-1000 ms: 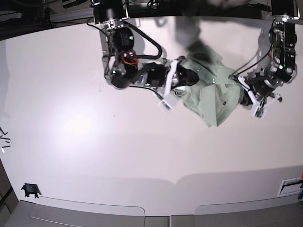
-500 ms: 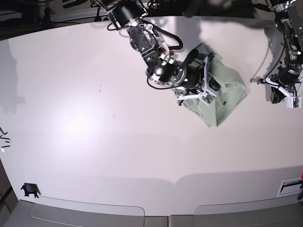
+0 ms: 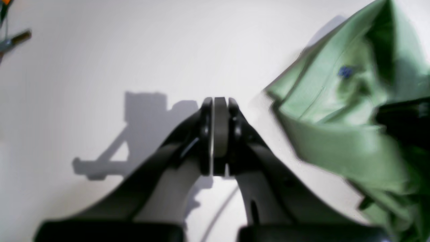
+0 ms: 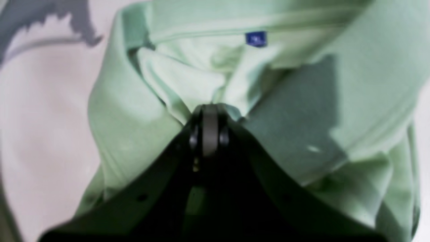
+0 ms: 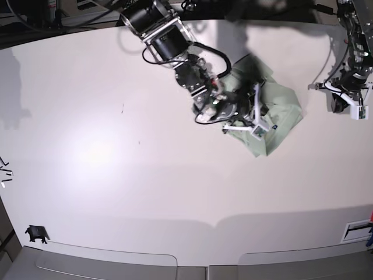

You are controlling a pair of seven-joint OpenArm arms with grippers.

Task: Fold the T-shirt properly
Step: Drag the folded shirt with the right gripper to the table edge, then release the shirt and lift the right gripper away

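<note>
The T-shirt (image 5: 277, 111), pale mint green, lies crumpled at the back right of the white table (image 5: 145, 163). My right gripper (image 5: 254, 119) reaches over its middle. In the right wrist view that gripper (image 4: 210, 116) is shut, with folds of the T-shirt (image 4: 134, 111) bunching up to its tip and a small blue label (image 4: 256, 39) just beyond. My left gripper (image 5: 349, 105) hangs to the right of the cloth, apart from it. Seen from its own wrist, the left gripper (image 3: 215, 134) is shut on nothing over bare table, with the T-shirt (image 3: 336, 134) off to the right.
A small black object (image 5: 37, 234) sits near the front left corner. A white slotted part (image 5: 356, 230) shows at the right edge. Thin cables (image 5: 4, 172) lie at the far left. The table's front edge (image 5: 192, 224) curves across the bottom.
My right arm has swung from the shirt's left side across onto its middle. My left gripper has drawn away from the shirt's right edge to the far right.
</note>
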